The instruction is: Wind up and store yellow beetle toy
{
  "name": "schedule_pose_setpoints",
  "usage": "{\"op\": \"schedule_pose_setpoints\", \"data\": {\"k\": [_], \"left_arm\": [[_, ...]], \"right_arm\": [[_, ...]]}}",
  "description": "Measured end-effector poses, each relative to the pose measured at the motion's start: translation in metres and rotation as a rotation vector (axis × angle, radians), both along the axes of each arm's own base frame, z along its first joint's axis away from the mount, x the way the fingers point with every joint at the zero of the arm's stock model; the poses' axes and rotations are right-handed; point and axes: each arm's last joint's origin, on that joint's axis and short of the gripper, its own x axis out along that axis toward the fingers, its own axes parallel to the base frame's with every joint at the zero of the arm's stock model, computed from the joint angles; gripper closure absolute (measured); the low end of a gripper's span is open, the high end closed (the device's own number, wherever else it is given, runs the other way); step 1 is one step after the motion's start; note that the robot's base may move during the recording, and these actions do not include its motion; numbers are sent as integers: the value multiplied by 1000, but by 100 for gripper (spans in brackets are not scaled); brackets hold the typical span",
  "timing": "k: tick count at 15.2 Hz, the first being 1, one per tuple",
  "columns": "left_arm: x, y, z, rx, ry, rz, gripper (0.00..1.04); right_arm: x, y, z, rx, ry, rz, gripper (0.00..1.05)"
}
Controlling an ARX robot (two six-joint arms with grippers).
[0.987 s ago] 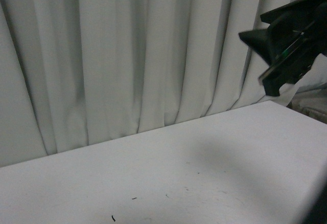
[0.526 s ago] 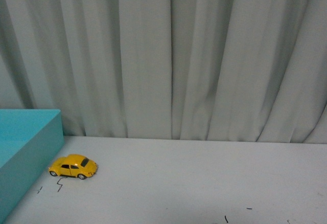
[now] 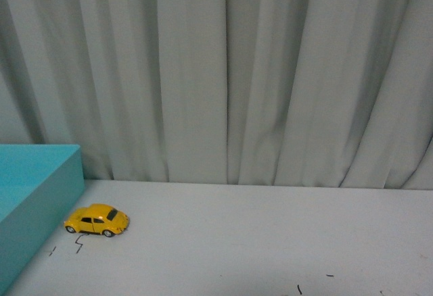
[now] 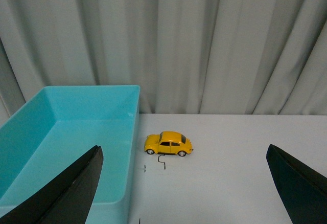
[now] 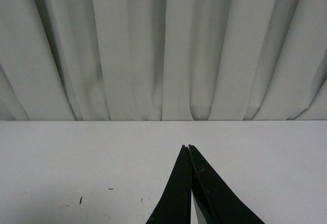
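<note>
My left gripper [image 4: 183,147] facing the curtain [image 4: 204,40], fingers spread wide, yellow beetle toy [image 4: 168,143] ahead between them, untouched, right gripper [image 5: 187,147] pinched closed.

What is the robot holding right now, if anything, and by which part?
Nothing. The left gripper is open, the right gripper is shut empty, and the yellow beetle toy stands untouched on the table beside the turquoise box.

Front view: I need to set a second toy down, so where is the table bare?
The white table is bare from the yellow beetle toy rightward to the picture's edge, back to the curtain, save tiny dark specks near the front. Crowded only at the left, where the toy stands close beside the turquoise box.
</note>
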Motion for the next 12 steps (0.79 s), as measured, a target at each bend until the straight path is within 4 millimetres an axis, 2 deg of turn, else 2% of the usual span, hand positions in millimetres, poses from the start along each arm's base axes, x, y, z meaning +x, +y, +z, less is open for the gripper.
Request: {"op": "schedule_pose_setpoints", "data": {"k": [5, 12], "left_arm": [[0, 0, 0, 0, 0, 0, 7], [0, 0, 0, 0, 0, 0, 7]], "right_arm": [[-8, 0, -11, 2, -5, 0, 103], [-15, 0, -10, 2, -17, 0, 103]]}}
